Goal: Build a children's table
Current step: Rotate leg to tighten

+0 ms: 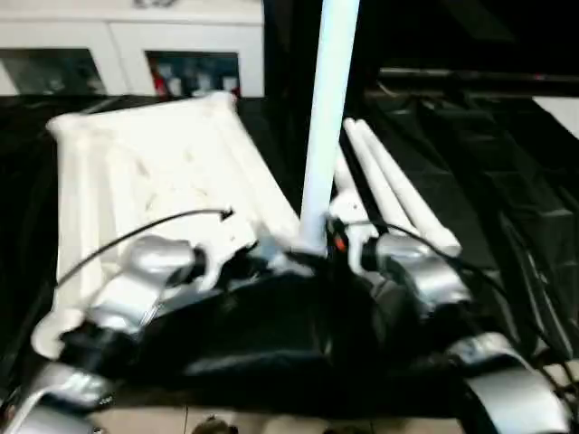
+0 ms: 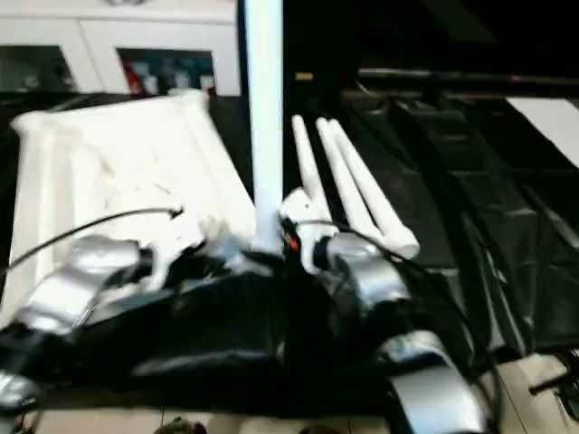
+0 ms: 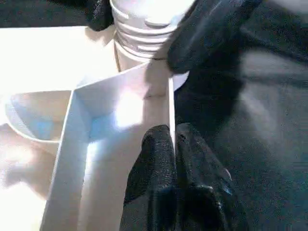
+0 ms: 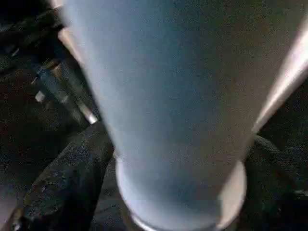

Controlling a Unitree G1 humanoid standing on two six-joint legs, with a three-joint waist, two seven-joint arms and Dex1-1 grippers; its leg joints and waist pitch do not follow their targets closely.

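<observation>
The white table top lies upside down on black cloth, ribs up. One white leg stands upright in the near right corner socket, and its threaded end shows just above the socket. My left gripper is shut on a thin rib wall of the table top beside that corner. My right gripper sits around the base of the upright leg, with the leg between its jaws. Three more legs lie side by side to the right of the top.
A white cabinet with glass doors stands behind the table top. Black cloth covers the work surface and hangs in folds at the right. Light floor shows along the near edge.
</observation>
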